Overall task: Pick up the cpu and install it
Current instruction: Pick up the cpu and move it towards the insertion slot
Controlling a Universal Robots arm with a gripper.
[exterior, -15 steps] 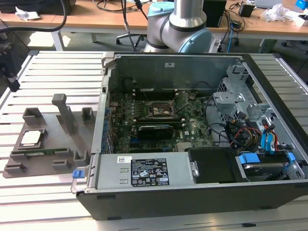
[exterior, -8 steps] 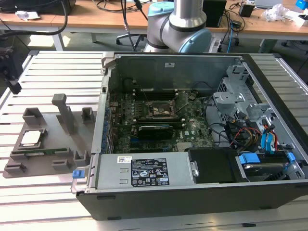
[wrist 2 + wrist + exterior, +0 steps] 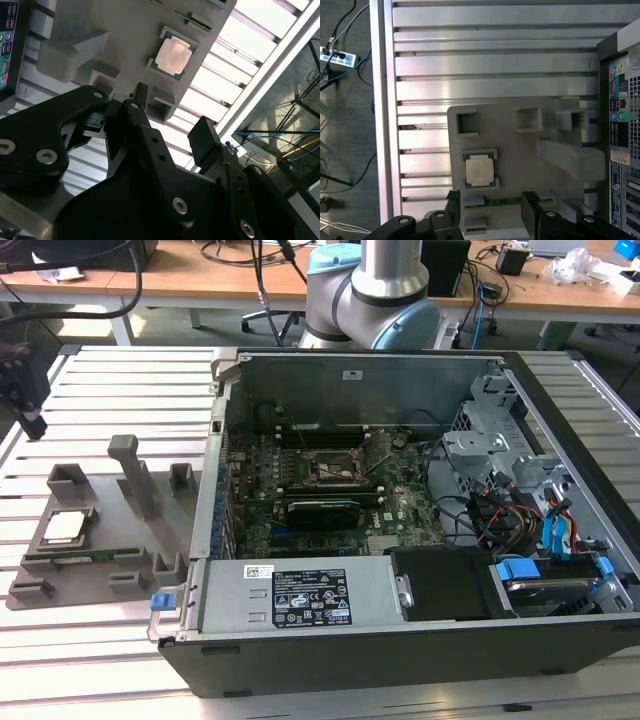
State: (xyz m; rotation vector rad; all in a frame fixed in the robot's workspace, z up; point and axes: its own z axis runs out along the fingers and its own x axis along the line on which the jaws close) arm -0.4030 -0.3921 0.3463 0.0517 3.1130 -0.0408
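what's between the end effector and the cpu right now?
Nothing loose. In the first wrist view only a strip of the grey holder separates the open end effector from the cpu.

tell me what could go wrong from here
1. The open gripper is not yet centred over the cpu; a skewed descent might strike the raised holder edges of the grey fixture.
2. The green memory stick lies right beside the cpu, so a finger could catch it.
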